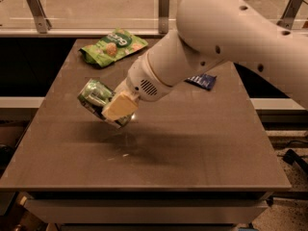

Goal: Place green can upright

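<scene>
The green can [95, 96] is a shiny green drink can, held tilted on its side a little above the brown table [202, 143], left of the middle. My gripper [114, 107] is shut on the can, with one pale yellow finger pad [120, 106] across its front. The white arm comes down from the upper right and hides part of the can. The can's shadow lies on the table just below it.
A flat green snack bag [113, 44] lies at the table's back left. A dark blue packet [202, 81] lies at the back right, partly behind the arm. A glass rail with metal posts runs behind the table.
</scene>
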Robot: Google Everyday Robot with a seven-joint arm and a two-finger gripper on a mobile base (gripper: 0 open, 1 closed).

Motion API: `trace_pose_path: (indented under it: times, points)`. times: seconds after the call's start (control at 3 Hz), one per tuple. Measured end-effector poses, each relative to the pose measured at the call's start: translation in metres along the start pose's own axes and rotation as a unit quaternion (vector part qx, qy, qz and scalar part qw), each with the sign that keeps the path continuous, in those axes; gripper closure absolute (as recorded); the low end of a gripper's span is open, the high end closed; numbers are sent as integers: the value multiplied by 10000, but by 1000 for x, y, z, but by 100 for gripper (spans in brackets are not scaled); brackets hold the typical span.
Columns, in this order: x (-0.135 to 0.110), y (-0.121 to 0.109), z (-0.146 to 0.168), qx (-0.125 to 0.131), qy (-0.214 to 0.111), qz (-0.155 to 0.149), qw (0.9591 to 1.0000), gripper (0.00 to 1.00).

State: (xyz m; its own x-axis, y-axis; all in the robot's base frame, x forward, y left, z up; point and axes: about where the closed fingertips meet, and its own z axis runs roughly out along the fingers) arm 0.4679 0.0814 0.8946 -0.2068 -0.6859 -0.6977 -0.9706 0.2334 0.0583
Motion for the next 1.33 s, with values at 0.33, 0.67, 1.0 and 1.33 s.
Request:
trace_pose_path:
  times: [0.33, 0.67, 1.0, 1.33]
  points:
    - [0, -2, 0, 111, -470, 174, 9987, 100]
    - [-3, -11, 3, 217, -1048, 188, 9941, 100]
    - [-6, -25, 7, 245, -1570, 140, 9872, 100]
    - [-7, -36, 11, 241, -1946, 71, 9806, 100]
